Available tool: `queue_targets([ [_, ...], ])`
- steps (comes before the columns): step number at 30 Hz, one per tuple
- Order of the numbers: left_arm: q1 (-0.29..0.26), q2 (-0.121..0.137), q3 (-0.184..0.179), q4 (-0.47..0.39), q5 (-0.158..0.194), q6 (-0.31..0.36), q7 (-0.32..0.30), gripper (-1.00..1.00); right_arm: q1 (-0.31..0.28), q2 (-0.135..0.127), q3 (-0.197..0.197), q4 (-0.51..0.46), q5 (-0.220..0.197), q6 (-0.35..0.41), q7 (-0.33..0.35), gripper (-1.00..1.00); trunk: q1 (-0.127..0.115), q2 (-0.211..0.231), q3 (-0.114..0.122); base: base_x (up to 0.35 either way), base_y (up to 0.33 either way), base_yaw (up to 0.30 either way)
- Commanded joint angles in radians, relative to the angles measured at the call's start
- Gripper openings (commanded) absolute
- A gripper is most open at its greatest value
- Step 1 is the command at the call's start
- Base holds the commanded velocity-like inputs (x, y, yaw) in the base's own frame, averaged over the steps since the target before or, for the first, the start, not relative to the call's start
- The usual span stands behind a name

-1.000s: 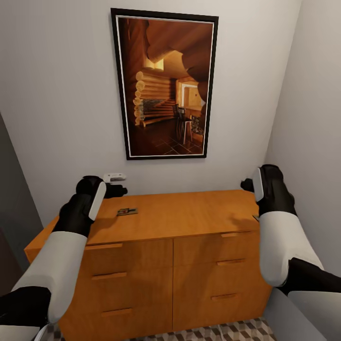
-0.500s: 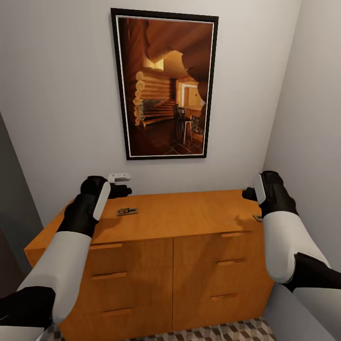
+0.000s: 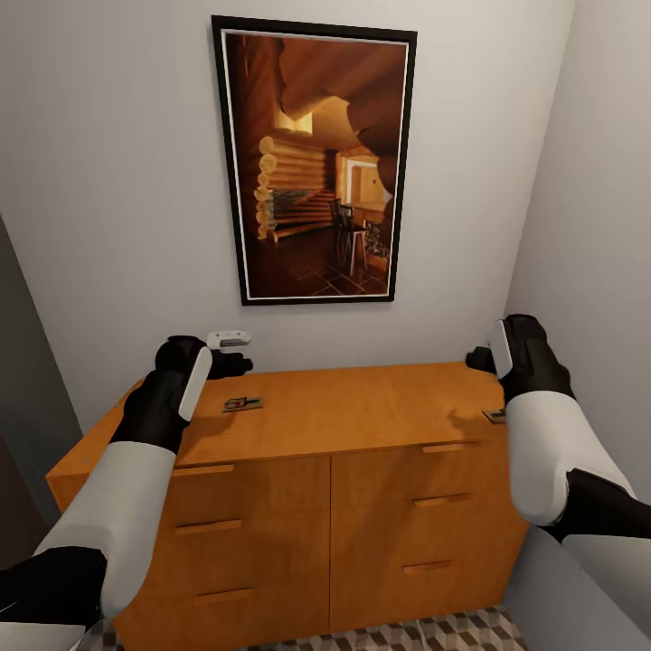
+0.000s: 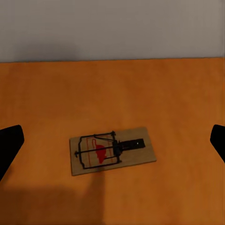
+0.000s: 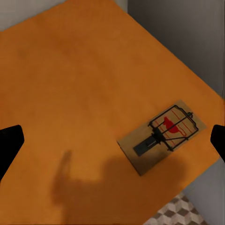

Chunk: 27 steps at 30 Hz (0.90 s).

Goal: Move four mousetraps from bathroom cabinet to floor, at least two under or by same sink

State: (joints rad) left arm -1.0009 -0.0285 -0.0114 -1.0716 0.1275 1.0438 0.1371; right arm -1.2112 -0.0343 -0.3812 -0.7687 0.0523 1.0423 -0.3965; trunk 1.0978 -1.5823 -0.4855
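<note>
The cabinet (image 3: pixel 362 407) stands against the wall under a picture. One mousetrap (image 3: pixel 242 403) lies flat near the left end of its top, just in front of and below my left gripper (image 3: pixel 231 364). In the left wrist view that mousetrap (image 4: pixel 112 150) lies between the wide-apart fingertips (image 4: pixel 9 145) of the open left gripper (image 4: pixel 113 143). A second mousetrap (image 3: pixel 494 416) lies at the top's right front corner, below my right gripper (image 3: pixel 477 359). The right wrist view has this mousetrap (image 5: pixel 161 136) under the open right gripper (image 5: pixel 113 140). The bathroom sink is out of view.
A framed picture (image 3: pixel 316 163) hangs on the back wall. A small white gadget (image 3: pixel 228 339) is part of my left gripper. A side wall (image 3: pixel 597 226) closes in on the right. Patterned bathroom floor (image 3: pixel 434 633) lies at the cabinet's foot.
My left gripper has edged a little to the right, toward the left mousetrap. My right arm has shifted slightly to the right and up. Both mousetraps lie where they were.
</note>
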Motion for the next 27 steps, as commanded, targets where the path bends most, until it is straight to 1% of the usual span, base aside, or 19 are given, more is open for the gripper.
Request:
queue_targets([
  [1, -0.001, 0.000, -0.001, -0.001, 0.011, 0.003, 0.010, 1.00, -0.001, 0.000, -0.001, -0.001, 0.004, 0.005, 0.002, 1.00, 0.000, -0.001, -0.001, 0.000, 0.000, 0.000],
  [9, -0.001, 0.001, -0.002, -0.001, 0.011, 0.003, 0.010, 1.00, -0.028, -0.017, -0.002, 0.002, 0.004, 0.005, 0.002, 1.00, 0.000, -0.001, -0.001, 0.000, 0.000, 0.000],
  [12, -0.001, 0.001, -0.002, -0.001, 0.011, 0.003, 0.010, 1.00, -0.039, -0.036, -0.002, 0.013, 0.003, 0.005, 0.002, 1.00, 0.000, -0.001, -0.001, 0.000, 0.000, 0.000],
  [15, -0.001, 0.001, -0.002, 0.000, 0.011, 0.003, 0.010, 1.00, -0.056, -0.061, -0.002, 0.045, 0.000, 0.005, 0.002, 1.00, 0.000, -0.001, -0.001, 0.000, 0.000, 0.000],
  [16, -0.001, 0.001, -0.002, 0.000, 0.011, 0.003, 0.010, 1.00, -0.056, -0.061, -0.002, 0.045, 0.000, 0.005, 0.002, 1.00, 0.000, -0.001, -0.001, 0.000, 0.000, 0.000],
  [22, -0.001, 0.001, -0.002, 0.005, 0.011, 0.003, 0.008, 1.00, -0.097, -0.109, -0.002, 0.147, -0.005, 0.005, 0.002, 1.00, 0.000, -0.001, -0.001, 0.000, 0.000, 0.000],
  [25, -0.001, 0.001, -0.002, 0.010, 0.011, 0.003, 0.007, 1.00, -0.106, -0.121, -0.002, 0.177, -0.006, 0.005, 0.002, 1.00, 0.000, -0.001, -0.001, 0.000, 0.000, 0.000],
  [27, -0.001, 0.001, -0.002, 0.011, 0.011, 0.003, 0.006, 1.00, -0.108, -0.123, -0.002, 0.183, -0.006, 0.005, 0.002, 1.00, 0.000, -0.001, -0.001, 0.000, 0.000, 0.000],
])
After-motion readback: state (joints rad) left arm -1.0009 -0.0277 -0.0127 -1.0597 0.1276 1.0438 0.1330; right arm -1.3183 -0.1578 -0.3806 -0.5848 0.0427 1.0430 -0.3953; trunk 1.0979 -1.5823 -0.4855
